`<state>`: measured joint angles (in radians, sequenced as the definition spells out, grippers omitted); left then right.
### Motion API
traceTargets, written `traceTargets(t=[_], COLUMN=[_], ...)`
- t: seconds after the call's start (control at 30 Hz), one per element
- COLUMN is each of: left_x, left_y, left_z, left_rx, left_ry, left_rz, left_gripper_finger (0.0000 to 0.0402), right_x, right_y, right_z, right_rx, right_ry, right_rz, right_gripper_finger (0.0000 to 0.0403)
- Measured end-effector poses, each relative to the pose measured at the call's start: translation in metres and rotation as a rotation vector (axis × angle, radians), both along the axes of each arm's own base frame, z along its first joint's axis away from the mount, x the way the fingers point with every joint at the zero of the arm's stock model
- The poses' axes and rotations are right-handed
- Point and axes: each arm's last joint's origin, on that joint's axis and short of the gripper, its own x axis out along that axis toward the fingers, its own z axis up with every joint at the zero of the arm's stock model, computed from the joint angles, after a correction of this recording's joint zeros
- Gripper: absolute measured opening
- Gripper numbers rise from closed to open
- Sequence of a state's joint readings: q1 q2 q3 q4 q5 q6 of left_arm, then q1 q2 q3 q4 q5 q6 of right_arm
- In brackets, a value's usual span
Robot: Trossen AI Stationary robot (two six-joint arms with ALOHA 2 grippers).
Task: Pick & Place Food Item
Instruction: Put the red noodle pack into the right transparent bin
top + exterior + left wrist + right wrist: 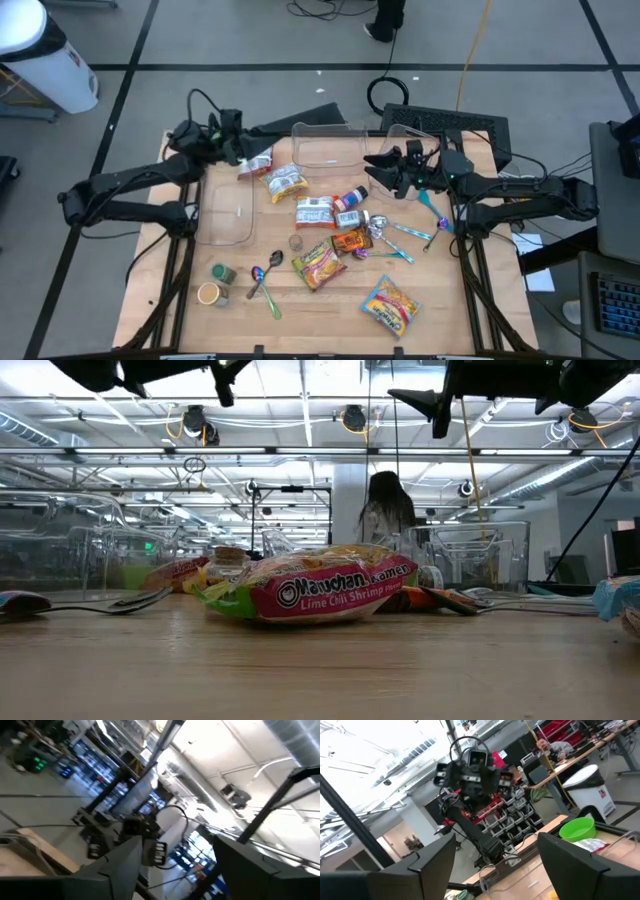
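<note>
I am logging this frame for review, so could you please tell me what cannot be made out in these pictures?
- The printed labels of the small food packets in the high view: too small to read.
- The clear plastic container in the low view: its contents blur into the room behind.
- The table in the left wrist view: cut off, since the camera looks up at the ceiling.
- The right gripper, right wrist view: its finger bases are cut off by the bottom edge.

Bright, even light from overhead ceiling tubes (300,452) — shadows on the table (330,300) stay soft and short. Glare whitens the ceiling in both wrist views, the left of which is smeared with blur — the low view's foreground tabletop is soft.
</note>
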<state>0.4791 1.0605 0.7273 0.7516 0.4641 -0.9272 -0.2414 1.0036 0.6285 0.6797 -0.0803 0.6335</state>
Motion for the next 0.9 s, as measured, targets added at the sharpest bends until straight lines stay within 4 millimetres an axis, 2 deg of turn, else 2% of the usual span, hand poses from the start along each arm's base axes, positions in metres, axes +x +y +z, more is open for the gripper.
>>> traceTargets(t=[0.17, 0.37, 0.47, 0.57, 0.63, 0.73, 0.9], left_x=[0.016, 0.031, 0.034, 0.036, 0.037, 0.036, 0.020], left_y=[-0.007, -0.014, -0.021, -0.027, -0.029, -0.031, -0.032], left_z=[-0.005, -0.013, -0.005, 0.012, 0.027, 0.044, 0.069], left_rx=[0.060, -0.102, -0.088, -0.044, -0.015, 0.019, 0.050], left_ry=[-0.043, -0.059, -0.071, -0.044, 0.026, 0.251, 0.573], left_rz=[0.044, 0.102, 0.078, 0.072, 0.083, 0.101, 0.210], left_gripper_finger=[0.0273, 0.0273, 0.0273, 0.0273, 0.0273, 0.0273, 0.0273], right_x=[0.000, 0.000, 0.000, 0.000, 0.000, 0.000, 0.000], right_y=[0.000, 0.000, 0.000, 0.000, 0.000, 0.002, 0.004], right_z=[0.000, 0.000, -0.001, 0.000, 0.000, 0.003, 0.002], right_rx=[-0.002, 0.025, 0.059, 0.045, 0.022, -0.042, -0.089], right_ry=[-0.001, 0.000, -0.002, -0.004, -0.005, -0.023, -0.012], right_rz=[-0.001, 0.006, 0.015, 0.012, 0.014, 0.073, 0.116], right_gripper_finger=[0.0273, 0.0275, 0.0273, 0.0271, 0.0271, 0.0271, 0.0270])
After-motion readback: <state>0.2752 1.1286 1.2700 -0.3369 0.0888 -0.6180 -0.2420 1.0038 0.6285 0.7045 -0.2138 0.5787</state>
